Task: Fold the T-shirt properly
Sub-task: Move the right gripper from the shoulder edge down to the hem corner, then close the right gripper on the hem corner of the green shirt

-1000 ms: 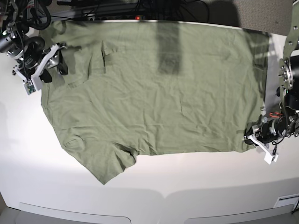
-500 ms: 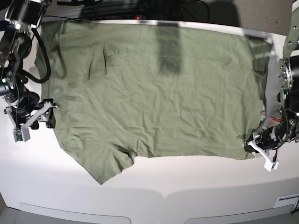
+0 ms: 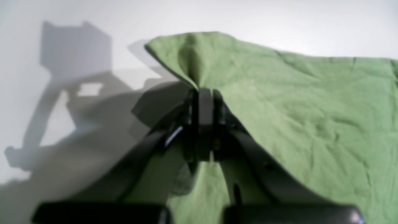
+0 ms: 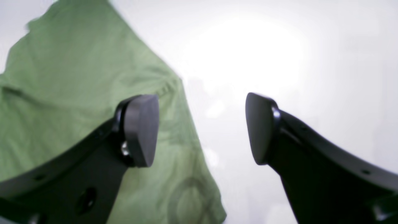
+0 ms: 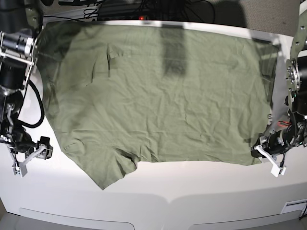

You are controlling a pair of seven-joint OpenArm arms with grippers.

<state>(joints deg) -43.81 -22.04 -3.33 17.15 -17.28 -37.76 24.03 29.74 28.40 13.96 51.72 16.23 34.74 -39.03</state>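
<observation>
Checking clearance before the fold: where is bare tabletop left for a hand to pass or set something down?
Bare white table runs along the near edge, between the wrinkled sage-green cotton T-shirt's hem and the table front. A smaller patch lies around the open right hand. The far edge and the shut left hand's corner are crowded with cloth.

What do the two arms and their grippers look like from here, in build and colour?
Both arms are black and bare metal with loose black cables. The right gripper has matte black curved fingers ending in flat rounded pads, a silver screw showing. The left gripper has the same black fingers; in the base view white brackets sit at both wrists.
</observation>
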